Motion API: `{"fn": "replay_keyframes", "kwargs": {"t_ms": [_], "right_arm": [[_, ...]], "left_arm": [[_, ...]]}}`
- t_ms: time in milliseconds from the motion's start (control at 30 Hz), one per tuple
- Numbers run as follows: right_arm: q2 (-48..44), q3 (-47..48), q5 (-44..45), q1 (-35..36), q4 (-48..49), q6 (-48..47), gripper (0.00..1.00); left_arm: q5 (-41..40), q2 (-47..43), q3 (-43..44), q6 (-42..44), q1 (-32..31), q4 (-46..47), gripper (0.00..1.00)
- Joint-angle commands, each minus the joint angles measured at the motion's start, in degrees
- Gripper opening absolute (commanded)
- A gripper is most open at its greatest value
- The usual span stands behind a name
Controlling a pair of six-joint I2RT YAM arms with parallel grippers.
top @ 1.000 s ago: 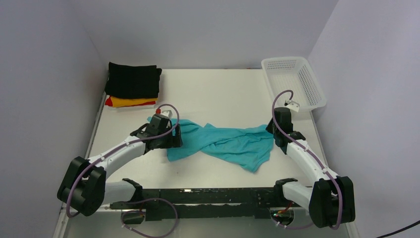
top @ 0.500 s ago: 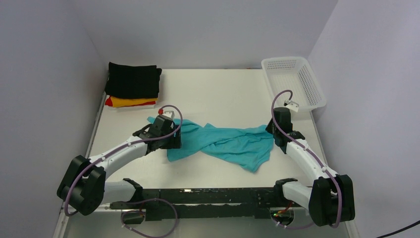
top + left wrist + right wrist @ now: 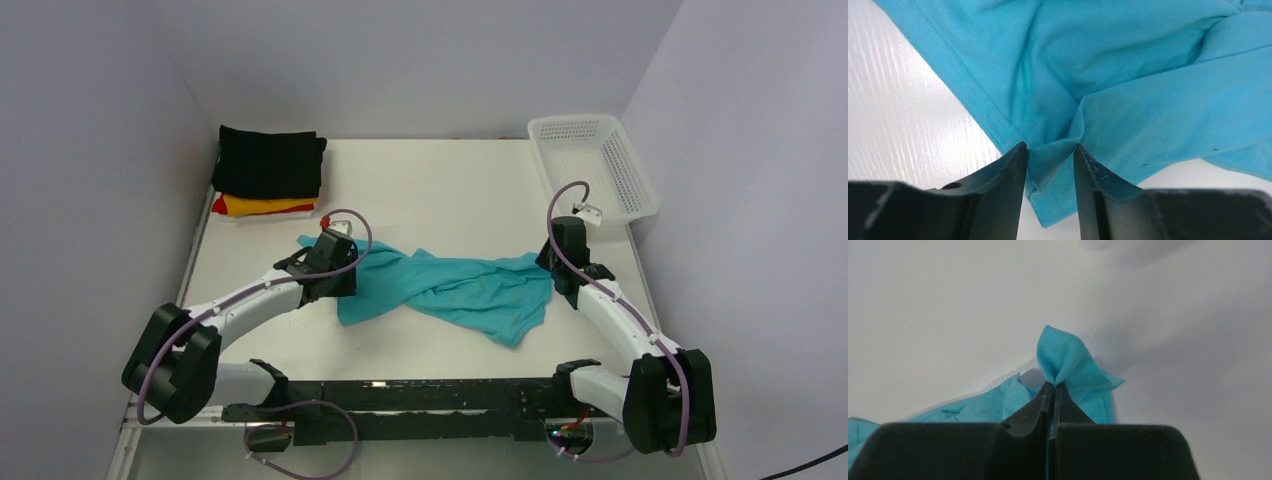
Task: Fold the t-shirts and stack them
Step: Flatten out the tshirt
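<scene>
A teal t-shirt (image 3: 450, 290) lies crumpled and stretched across the middle of the table, between both arms. My left gripper (image 3: 345, 285) is at its left end. In the left wrist view the gripper (image 3: 1049, 146) is open, its fingers partly closed in, with a raised fold of the teal t-shirt (image 3: 1128, 75) between the tips. My right gripper (image 3: 550, 265) is at the right end. The right wrist view shows this gripper (image 3: 1054, 384) shut on a pinched corner of the teal t-shirt (image 3: 1068, 360). Folded t-shirts are stacked at the back left: black (image 3: 268, 160) over yellow-orange (image 3: 262, 207) and red (image 3: 218, 205).
A white mesh basket (image 3: 640, 195) stands at the back right corner. The white table (image 3: 450, 180) has walls close on the left, back and right.
The left gripper's fingers have closed in around a fold of the teal shirt, and the left arm has shifted slightly. The right arm and its grip are unchanged.
</scene>
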Motion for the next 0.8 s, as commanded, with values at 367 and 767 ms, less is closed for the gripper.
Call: {"fn": "replay_keyframes", "kwargs": {"t_ms": [367,767], "right_arm": [[-0.6,2.6,-0.2,-0.4,0.5,-0.7,0.00],[-12.9,15.8,1.4,-0.5,-5.5,-3.0,0.00]], "left_arm": [[-4.5,-6.2,1.8,-0.5,-0.9,-1.7,0.00],[-11.9,-31.8,7.1,2.4,-1.6,2.5,0.00]]}}
